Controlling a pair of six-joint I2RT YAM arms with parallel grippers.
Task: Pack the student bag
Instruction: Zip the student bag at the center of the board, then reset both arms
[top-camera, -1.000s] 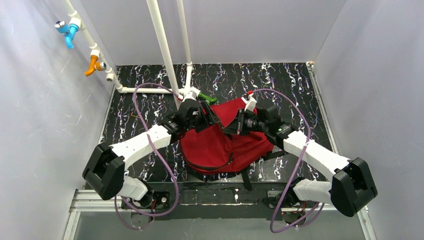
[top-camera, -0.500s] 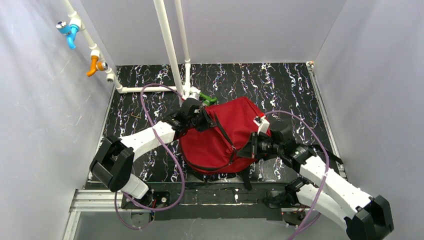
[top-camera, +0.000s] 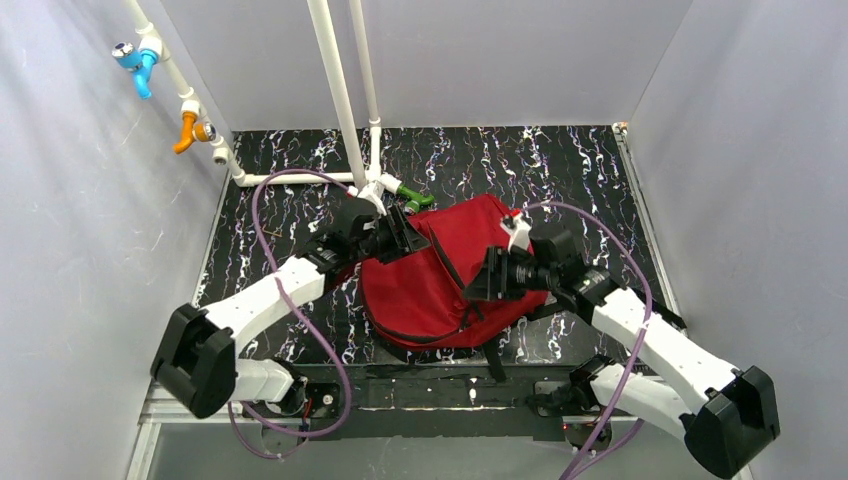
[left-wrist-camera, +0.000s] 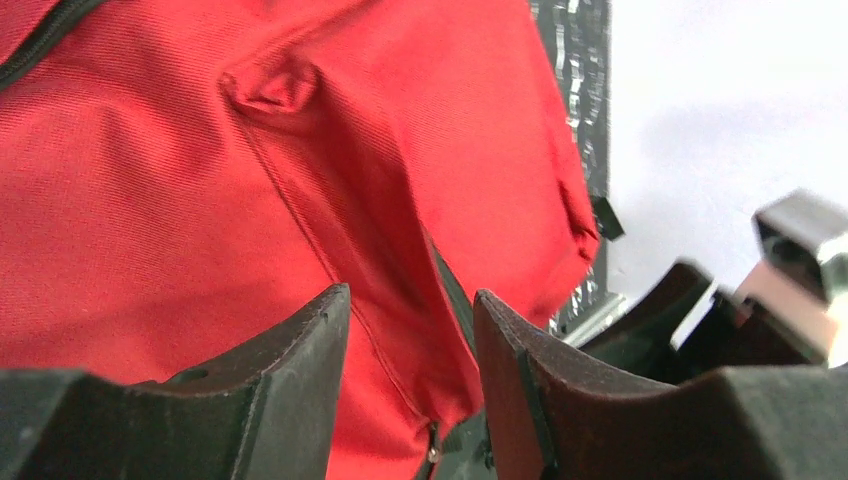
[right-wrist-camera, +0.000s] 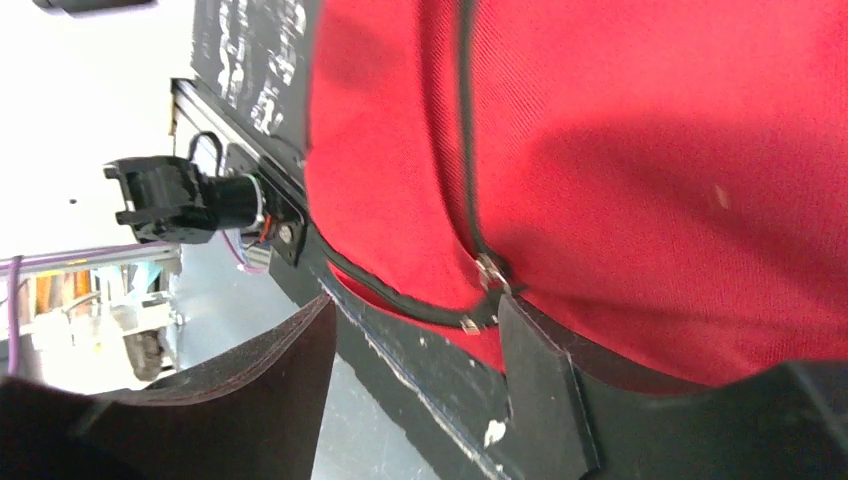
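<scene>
Student bag (top-camera: 430, 290) lies on the dark marbled worktop (top-camera: 560, 170) between both arms; left fingers (left-wrist-camera: 290, 370) stand apart at its red fabric, right fingers (right-wrist-camera: 545, 380) apart over its zipper.

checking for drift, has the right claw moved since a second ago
Yes. The right claw is now closer to the table's near edge than a second ago, further down the student bag.

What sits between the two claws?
Only the student bag: its red fabric and black zipper line span the gap from left claw to right claw, seen in the top view.
</scene>
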